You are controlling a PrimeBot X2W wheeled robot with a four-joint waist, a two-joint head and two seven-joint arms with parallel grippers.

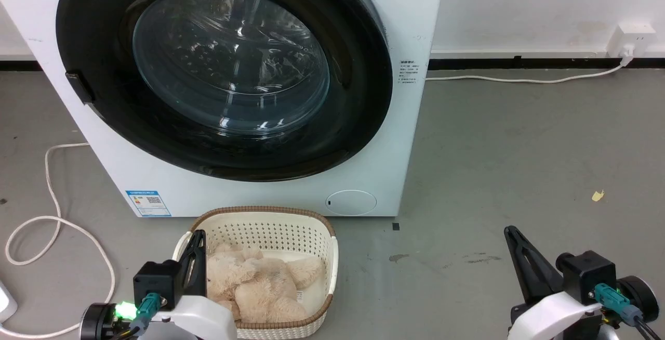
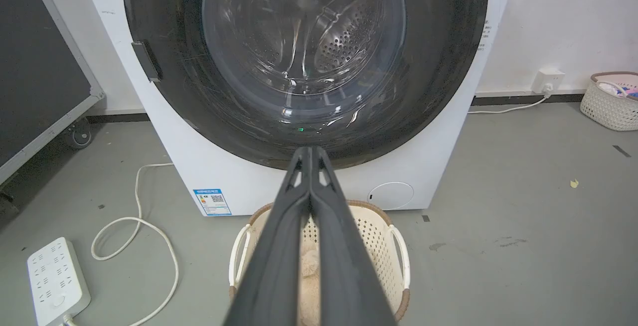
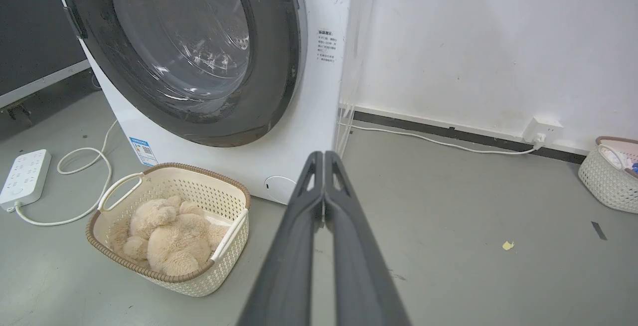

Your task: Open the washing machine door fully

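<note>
**Head view:** The washing machine door point(image 1: 223, 69) lies closed and flush on the front of the washing machine point(image 1: 410, 17), at the far middle of the scene. A small dark tab point(image 1: 78, 86) sits on the door's left rim. You should take this as the pull point, which would put the hinge on the right. Your left tool point(image 1: 198, 236) is low and near, over the left rim of the basket point(image 1: 324, 236) that holds a plush toy point(image 1: 254, 283). Your right tool point(image 1: 511, 233) is well apart to the right, above the bare floor point(image 1: 519, 163). Both tools have their fingers pressed together and grip nothing.

**Left wrist view:** The joined fingers point at the door's lower rim, and the tab is up and to the left of that line. Part the fingers before you reach, then come at the tab from the left. Hook behind its edge and pull straight toward yourself until the latch gives. After that, follow the door's arc round to the right instead of dragging in a straight line. Keep the forearm above the basket, which stands just in front of the machine.

**Right wrist view:** From this side no gap shows between the door and the cabinet, so nothing is unlatched yet. The door will likely sweep toward this side, so hold the right tool near and low, out of that path
</note>
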